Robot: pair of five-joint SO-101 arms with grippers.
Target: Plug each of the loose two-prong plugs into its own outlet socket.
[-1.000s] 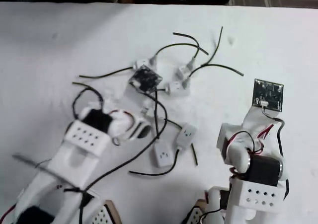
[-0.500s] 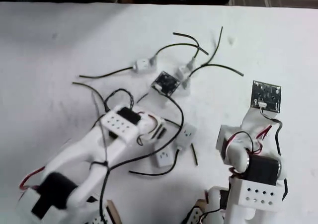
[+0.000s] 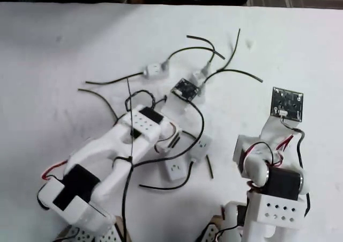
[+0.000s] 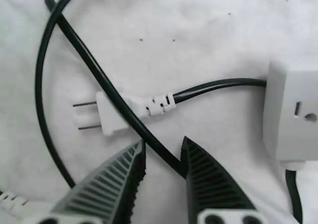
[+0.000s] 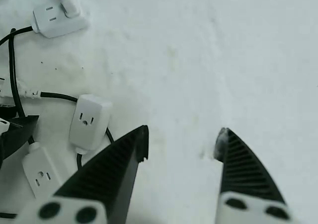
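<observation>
A loose white two-prong plug [image 4: 112, 115] lies flat on the white table, prongs bare, with a black cord [image 4: 94, 70] lying across its body. My left gripper [image 4: 163, 149] hovers open just short of it, and that cord runs between the fingers. The plug's own lead runs to a white outlet socket [image 4: 293, 114] beside it. In the high view the left gripper [image 3: 172, 141] sits among the tangled cords next to two outlet sockets [image 3: 202, 145] [image 3: 174, 169]. My right gripper [image 5: 181, 142] stands open over bare table, nothing between its fingers.
More white sockets with black leads lie farther back [image 3: 154, 70] [image 3: 197, 77]. The right arm [image 3: 268, 172] stands at the near right with open table around and beyond it. In the right wrist view, sockets [image 5: 89, 122] [image 5: 39, 172] [image 5: 57, 20] lie off to one side.
The left arm has swung from the near left toward the middle, bringing its gripper over the loose plug by the two sockets. The right arm has stayed still.
</observation>
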